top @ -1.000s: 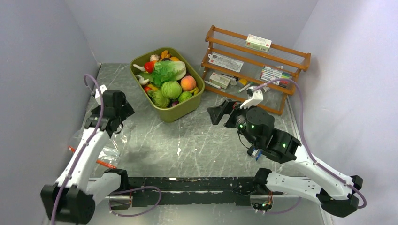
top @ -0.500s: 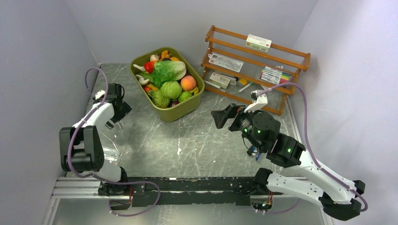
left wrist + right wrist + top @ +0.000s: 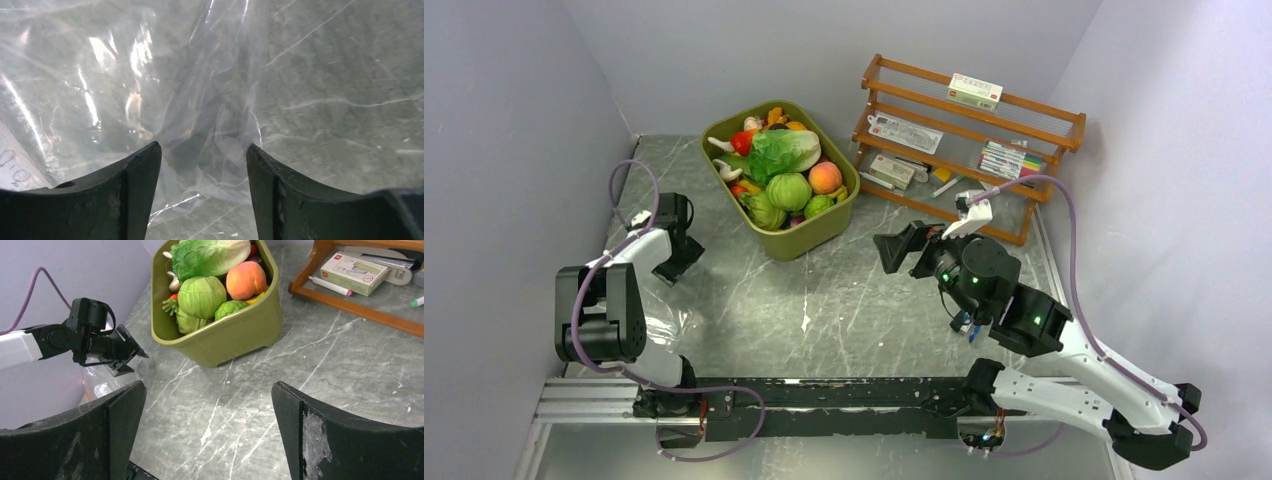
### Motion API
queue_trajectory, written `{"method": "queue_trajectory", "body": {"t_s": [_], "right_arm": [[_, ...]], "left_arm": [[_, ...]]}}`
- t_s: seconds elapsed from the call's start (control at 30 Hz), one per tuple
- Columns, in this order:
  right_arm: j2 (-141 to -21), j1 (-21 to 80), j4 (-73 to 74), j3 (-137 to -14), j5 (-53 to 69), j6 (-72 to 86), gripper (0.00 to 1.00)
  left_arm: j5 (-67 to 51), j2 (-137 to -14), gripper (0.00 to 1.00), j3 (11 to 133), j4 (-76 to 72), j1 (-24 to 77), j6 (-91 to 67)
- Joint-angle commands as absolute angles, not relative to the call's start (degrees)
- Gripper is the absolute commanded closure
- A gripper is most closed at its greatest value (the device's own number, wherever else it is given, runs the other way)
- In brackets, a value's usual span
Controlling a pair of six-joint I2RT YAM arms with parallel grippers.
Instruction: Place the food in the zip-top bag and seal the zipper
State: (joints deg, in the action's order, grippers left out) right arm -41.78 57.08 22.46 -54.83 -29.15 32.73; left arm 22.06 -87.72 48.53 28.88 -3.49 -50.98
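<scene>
At the left, the left gripper [image 3: 202,150], parted, straddles the zip-top bag [image 3: 125,75]; it looks limp and slippery, so pinch its raised fold. The right gripper [image 3: 207,390] gapes empty.

Worktop [image 3: 844,300]: bare grey centre between the arms, passable. Back left: olive-green tub [image 3: 824,232], heaped with food [image 3: 789,190], open from above. Back right: wooden rack [image 3: 904,67] blocks the far edge. Left side: crumpled zip-top bag [image 3: 150,75] under left end effector [image 3: 202,150], close by the wall [image 3: 504,180].
</scene>
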Motion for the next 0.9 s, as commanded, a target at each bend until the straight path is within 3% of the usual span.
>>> {"method": "queue_trajectory", "body": {"t_s": [0.0, 0.07, 0.37, 0.53, 0.87], "right_arm": [[-42.13, 57.31, 20.49, -53.97, -29.50, 31.38, 0.00], [-42.55, 57.36, 20.52, -54.09, -29.14, 31.53, 0.00], [-43.45, 57.38, 20.97, -53.65, -29.53, 32.72, 0.00], [-44.06, 57.33, 21.66, -52.42, -28.88, 32.67, 0.01], [-47.70, 57.41, 17.13, -47.78, -16.44, 30.71, 0.09]], "left_arm": [[21.94, -86.41, 0.39, 45.62, 25.64, -3.78, -52.86], [21.12, -86.13, 0.45, 44.79, 25.09, -3.78, -52.83], [12.47, -77.46, 0.92, 40.08, 23.06, -3.31, -51.89], [7.20, -71.00, 0.93, 38.16, 23.68, -1.57, -52.31], [-3.85, -58.31, 0.93, 35.66, 22.08, 7.49, -56.67]]}}
